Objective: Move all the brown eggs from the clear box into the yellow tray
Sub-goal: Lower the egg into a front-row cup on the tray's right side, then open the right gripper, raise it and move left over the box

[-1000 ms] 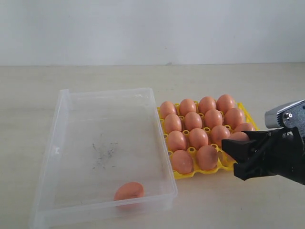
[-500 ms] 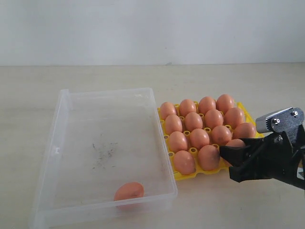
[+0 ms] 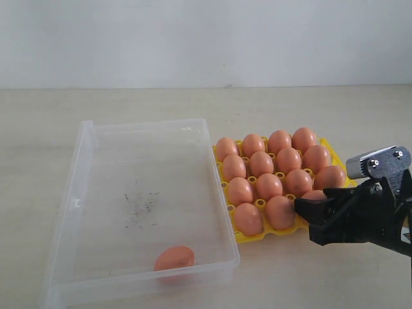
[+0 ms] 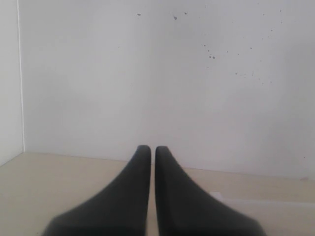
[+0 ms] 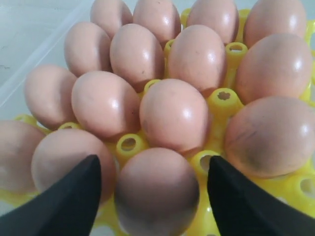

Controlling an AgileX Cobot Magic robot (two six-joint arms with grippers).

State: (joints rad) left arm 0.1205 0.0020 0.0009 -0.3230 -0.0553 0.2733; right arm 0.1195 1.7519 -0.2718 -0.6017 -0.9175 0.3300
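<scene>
1. Exterior view: your black right gripper (image 3: pixel 308 223) sits at the lower right of the frame, at the front right corner of the bright yellow plastic egg tray (image 3: pixel 257 236). It is slightly lower than a second ago, and its jaws have spread. Smooth orange-brown eggs (image 3: pixel 261 162) fill every cup you can see. One last egg (image 3: pixel 174 257) lies at the lower left, inside the shallow clear plastic box (image 3: pixel 145 123), near its front wall.
2. Left wrist view: your left gripper (image 4: pixel 151 152) has its fingers pressed together on nothing, facing a blank wall (image 4: pixel 157 73). No egg or tray shows here, only the clear box's rim at the lower right.
3. Right wrist view: the right gripper's fingers (image 5: pixel 74 201) stand wide apart, clear on both sides of the seated egg (image 5: pixel 156 196) at bottom centre. That egg looks released, so only the egg in the box is left to fetch. Lift straight up so you don't nudge its neighbours.
</scene>
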